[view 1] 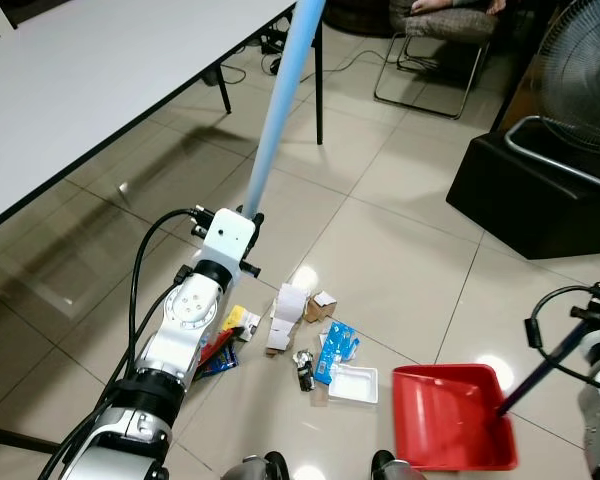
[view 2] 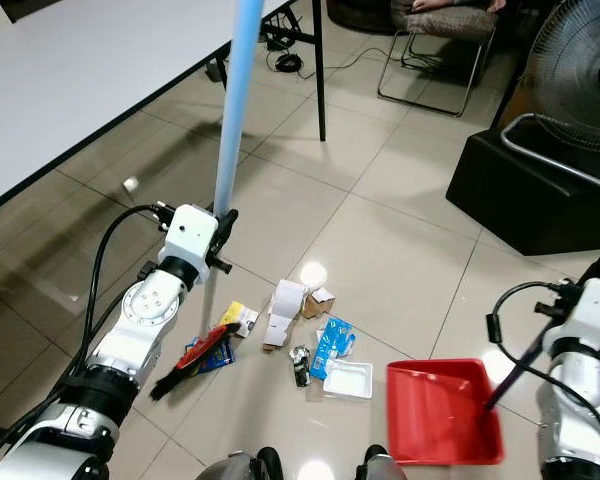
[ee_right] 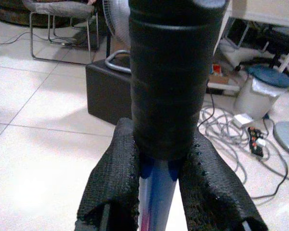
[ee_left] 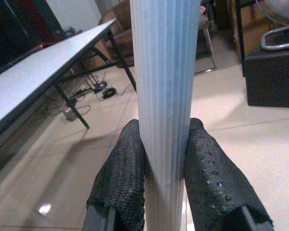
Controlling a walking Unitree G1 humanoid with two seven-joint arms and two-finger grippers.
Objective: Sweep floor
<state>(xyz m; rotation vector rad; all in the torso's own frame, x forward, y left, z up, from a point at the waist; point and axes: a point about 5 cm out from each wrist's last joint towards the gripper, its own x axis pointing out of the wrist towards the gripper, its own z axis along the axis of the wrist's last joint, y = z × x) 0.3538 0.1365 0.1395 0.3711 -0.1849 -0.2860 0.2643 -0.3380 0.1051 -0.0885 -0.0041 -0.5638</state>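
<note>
Left wrist view: left pincer (ee_left: pixel 164 168) clenched on ribbed pale-blue broom handle (ee_left: pixel 164 72); right wrist view: right pincer (ee_right: pixel 159 178) grasping black-gripped dustpan handle (ee_right: pixel 166 82).

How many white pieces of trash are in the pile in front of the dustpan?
3, maybe more hidden: a folded white carton nearest the broom, a small box just beyond it, and a flat white tray beside the red dustpan.
</note>
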